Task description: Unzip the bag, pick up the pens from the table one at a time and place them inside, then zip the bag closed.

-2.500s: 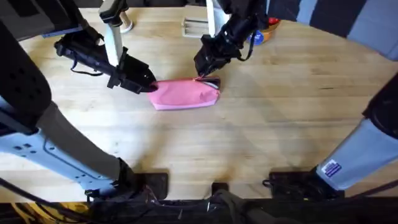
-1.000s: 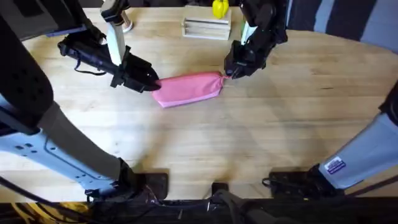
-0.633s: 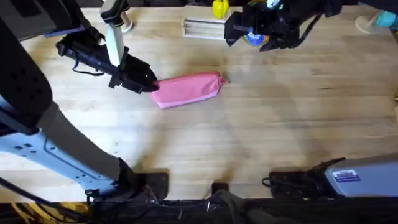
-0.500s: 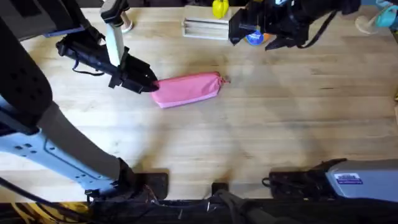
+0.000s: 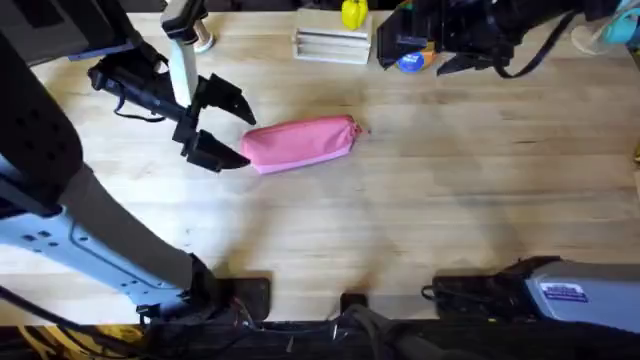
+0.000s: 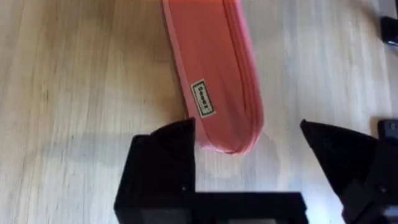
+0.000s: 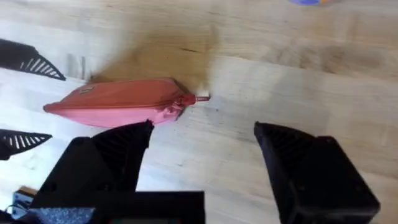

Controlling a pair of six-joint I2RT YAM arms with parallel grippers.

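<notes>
The pink bag [image 5: 300,143] lies on the table [image 5: 400,220] left of centre, its zipper shut and the small puller [image 5: 361,130] sticking out at its right end. My left gripper [image 5: 243,140] is open, its black fingers [image 5: 225,100] straddling the bag's left end without pinching it. In the left wrist view the bag's end [image 6: 217,93] sits between the spread jaws of the left gripper [image 6: 245,127]. My right gripper [image 5: 390,45] is up at the back, well away from the bag, and the right gripper [image 7: 204,129] shows open and empty in its own view. The pens are out of view.
A white slatted rack [image 5: 332,45] stands at the back centre with a yellow object [image 5: 353,14] behind it. A blue and orange item [image 5: 412,62] lies under the right arm. A pale blue thing [image 5: 600,35] sits at the far right.
The right gripper drew the puller to the bag's right end, let go and rose to the back right. The left gripper, shut on the bag's left end before, has opened.
</notes>
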